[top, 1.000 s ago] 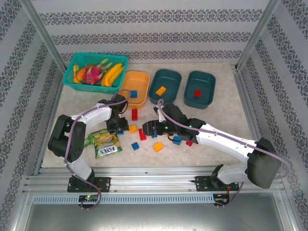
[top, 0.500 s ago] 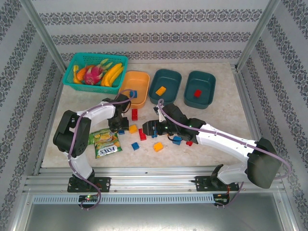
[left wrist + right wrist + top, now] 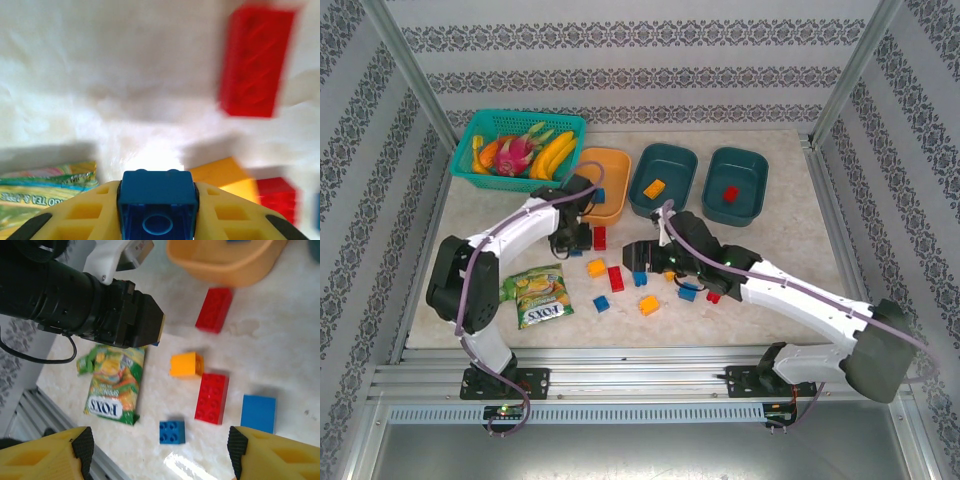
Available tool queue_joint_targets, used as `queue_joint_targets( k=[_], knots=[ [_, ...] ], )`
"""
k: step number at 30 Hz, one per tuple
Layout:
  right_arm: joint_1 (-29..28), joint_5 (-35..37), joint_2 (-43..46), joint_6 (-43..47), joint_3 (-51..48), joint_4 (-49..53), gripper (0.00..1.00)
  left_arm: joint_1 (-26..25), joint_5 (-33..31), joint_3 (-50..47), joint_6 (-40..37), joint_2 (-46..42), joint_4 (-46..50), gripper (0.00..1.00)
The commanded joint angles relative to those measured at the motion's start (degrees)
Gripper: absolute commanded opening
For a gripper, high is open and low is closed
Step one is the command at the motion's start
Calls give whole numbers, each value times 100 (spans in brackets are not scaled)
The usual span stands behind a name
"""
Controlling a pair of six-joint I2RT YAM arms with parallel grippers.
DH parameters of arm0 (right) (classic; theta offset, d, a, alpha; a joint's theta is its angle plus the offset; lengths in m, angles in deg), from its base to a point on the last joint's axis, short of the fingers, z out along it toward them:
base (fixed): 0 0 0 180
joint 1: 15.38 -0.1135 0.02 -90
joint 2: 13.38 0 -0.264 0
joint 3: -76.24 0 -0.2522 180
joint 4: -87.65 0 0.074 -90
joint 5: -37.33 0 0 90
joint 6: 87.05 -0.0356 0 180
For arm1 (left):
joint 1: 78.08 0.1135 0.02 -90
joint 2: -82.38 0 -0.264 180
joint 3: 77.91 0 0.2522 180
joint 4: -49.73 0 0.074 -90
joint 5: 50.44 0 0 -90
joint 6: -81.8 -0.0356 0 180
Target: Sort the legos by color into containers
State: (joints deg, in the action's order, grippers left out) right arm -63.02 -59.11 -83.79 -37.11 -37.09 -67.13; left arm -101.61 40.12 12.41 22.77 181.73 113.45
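My left claw is clenched on a small blue brick, its two yellow fingers pressing the brick's flat opposite sides. The brick looks light, rigid and smooth, so it could slip if squeezed off-centre; the flat side walls are the place to hold it, not the studded top. My left arm reaches forward from its base, elbow bent. The wrist tips down beside the green snack packet and just short of the orange tub, which already holds one blue brick. My right arm stretches across toward the table's middle. My right claw is spread wide and empty, high over the loose legos.
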Motion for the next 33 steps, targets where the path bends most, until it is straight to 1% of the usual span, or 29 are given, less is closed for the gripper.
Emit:
queue_joint_targets(
  k=[1,3,9,14,17,21,23,26,29,33],
  knots=[
    [228,614,219,-243,253,-363,74,54,-186,860,-267,65,439,32],
    [411,630,180,-307,430,-356,74,98,-153,1425,-353,450,522,32],
    [940,360,-19,-333,933,-163,75,200,-52,3167,-511,1776,804,32],
    [1168,236,1,-386,878,-44,74,216,135,4231,-525,2785,982,32],
    [1214,218,27,-411,788,31,75,217,238,4532,-465,3196,1069,32],
    [1254,174,95,-469,663,79,74,219,318,4629,-419,3530,1001,32],
    [1258,186,154,-485,617,166,74,240,332,4682,-415,3679,1004,35],
    [1275,285,297,-503,527,313,74,272,377,4751,-406,3814,1016,43],
    [1284,362,450,-521,436,455,74,287,351,4860,-448,3831,1060,53],
    [1301,496,632,-440,455,752,75,283,241,5166,-496,3714,1272,61]
  ],
)
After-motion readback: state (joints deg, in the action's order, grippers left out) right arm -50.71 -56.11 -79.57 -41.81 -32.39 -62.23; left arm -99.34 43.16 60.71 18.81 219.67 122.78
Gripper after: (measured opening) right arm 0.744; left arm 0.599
